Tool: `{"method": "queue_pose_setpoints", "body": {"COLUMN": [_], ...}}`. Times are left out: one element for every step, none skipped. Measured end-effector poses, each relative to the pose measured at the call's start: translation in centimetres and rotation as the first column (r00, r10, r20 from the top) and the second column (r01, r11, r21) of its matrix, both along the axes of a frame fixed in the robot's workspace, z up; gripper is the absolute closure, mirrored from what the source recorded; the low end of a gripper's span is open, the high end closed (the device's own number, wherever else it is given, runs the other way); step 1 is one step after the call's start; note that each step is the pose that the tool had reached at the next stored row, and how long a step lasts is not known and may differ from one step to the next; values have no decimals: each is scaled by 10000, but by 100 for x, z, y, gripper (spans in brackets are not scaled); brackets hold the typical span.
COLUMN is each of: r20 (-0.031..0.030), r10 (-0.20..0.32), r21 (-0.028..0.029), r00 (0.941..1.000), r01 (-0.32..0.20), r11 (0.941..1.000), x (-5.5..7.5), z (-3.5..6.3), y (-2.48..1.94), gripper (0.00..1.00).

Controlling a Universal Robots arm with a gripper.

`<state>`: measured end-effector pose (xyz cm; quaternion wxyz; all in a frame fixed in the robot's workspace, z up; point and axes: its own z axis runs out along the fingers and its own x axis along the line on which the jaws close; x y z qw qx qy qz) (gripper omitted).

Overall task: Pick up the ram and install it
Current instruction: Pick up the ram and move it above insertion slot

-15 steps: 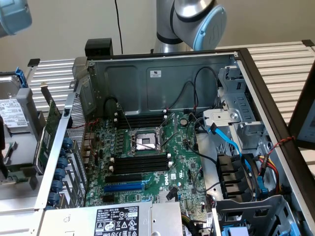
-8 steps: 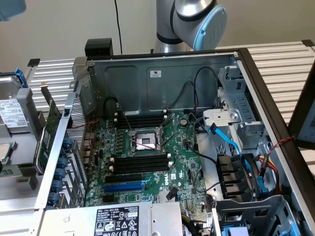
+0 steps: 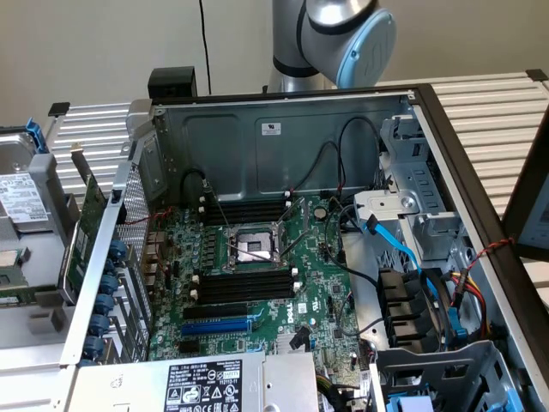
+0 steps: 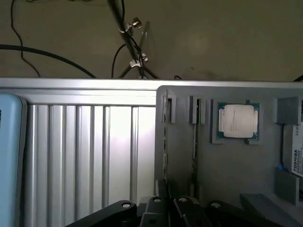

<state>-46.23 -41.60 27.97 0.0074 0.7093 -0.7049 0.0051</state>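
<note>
While in gray tray [image 4: 227,161]: ram [image 4: 194,142], CPU [image 4: 238,121]

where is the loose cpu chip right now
In the wrist view, the cpu chip lies flat in a recess of the grey tray, between the tray's two narrow slots and a Toshiba-labelled drive.

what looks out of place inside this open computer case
Nothing looks spilled or broken. The square metal processor socket on the green motherboard looks bare, and the long black memory slots beside it stand empty; a silver processor chip lies in a grey tray.
</note>
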Motion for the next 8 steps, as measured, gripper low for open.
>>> {"method": "queue_pose_setpoints", "body": {"r20": [2, 4, 2, 1, 0, 0, -1, 0], "r10": [-1, -1, -1, -2, -1, -1, -1, -1], "r21": [0, 1, 0, 0, 0, 0, 0, 0], "r00": [10000, 10000, 10000, 10000, 10000, 10000, 10000, 10000], "r01": [1, 1, 1, 2, 1, 1, 1, 1], "r11": [10000, 10000, 10000, 10000, 10000, 10000, 10000, 10000], "x": [25, 54, 84, 116, 147, 179, 209, 240], "z": [44, 88, 135, 182, 227, 274, 317, 365], "y": [-4, -8, -13, -19, -25, -32, -39, -47], "gripper": [87, 87, 87, 87, 87, 87, 87, 87]}}
